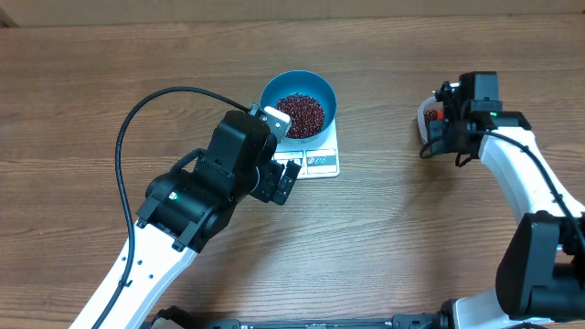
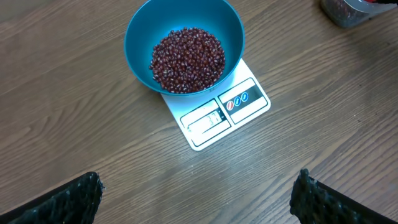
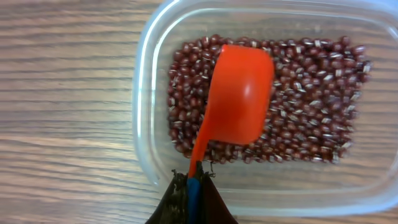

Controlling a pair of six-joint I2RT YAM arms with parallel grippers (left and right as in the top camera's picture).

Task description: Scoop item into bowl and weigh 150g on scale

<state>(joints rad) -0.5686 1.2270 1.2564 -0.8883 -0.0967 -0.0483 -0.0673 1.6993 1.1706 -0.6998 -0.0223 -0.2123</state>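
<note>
Small dark red-brown beans (image 2: 186,59) lie piled in the round light-blue bowl (image 2: 138,31), which stands on the flat white rectangular scale (image 2: 245,106) on the brown wooden table (image 2: 74,124). The left tool (image 2: 196,196) hovers nearby, fingers wide apart and empty. The right tool (image 3: 189,193) is clamped on the handle of a red-orange plastic scoop (image 3: 239,93) over more beans in a clear rectangular plastic tub (image 3: 144,124).

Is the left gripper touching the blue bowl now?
Apart. The left wrist view shows the left gripper open at the bottom edge, with bare table between its fingers and the bowl.
</note>
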